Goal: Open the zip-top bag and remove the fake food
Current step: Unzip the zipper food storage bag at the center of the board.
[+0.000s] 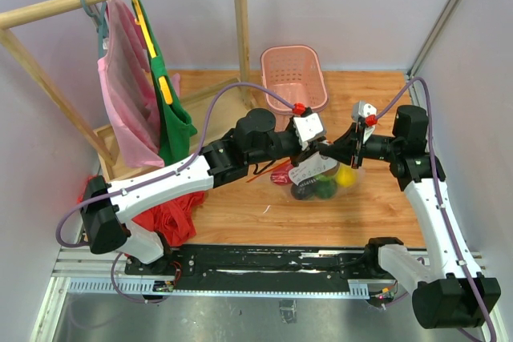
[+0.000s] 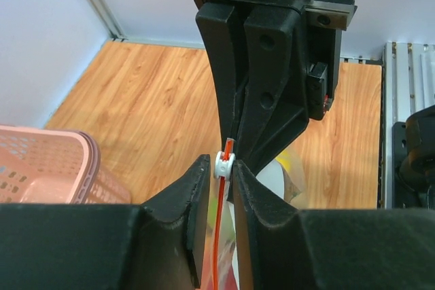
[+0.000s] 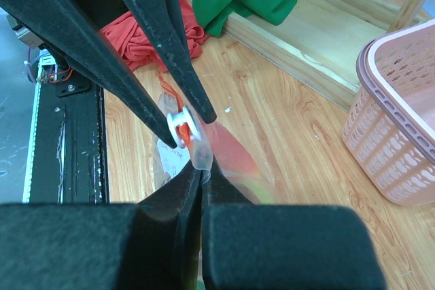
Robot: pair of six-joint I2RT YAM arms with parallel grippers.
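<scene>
Middle of the bench (image 1: 240,206), in front of a pink basket (image 1: 294,78): a clear zip-top bag (image 1: 317,180), strung between two robot arms, its bottom on the wood or just above it; cannot tell which. Inside, fake food (image 1: 325,187): dark green, yellow, dark purple and red pieces, bunched low. Off to the left, a red cloth heap (image 1: 172,218), well apart.

Right pincer (image 3: 202,168): closed tight on the clear plastic at the top edge, just beside the zip's end. Left pincer (image 2: 224,171): nipped onto the white slider (image 2: 224,162) from both sides, with the orange-red zip strip (image 2: 217,236) running down from it.

Probably thin, limp, slippery film, crinkling and folding rather than resisting. Probably light plastic contents, glossy and rounded, prone to rolling once free. Best taken by the stiffer parts: slider and zip strip for opening, a fold of film near the strip for anchoring. Worth pulling along the strip's line, not across it, or risk the slider slipping out or the film tearing
</scene>
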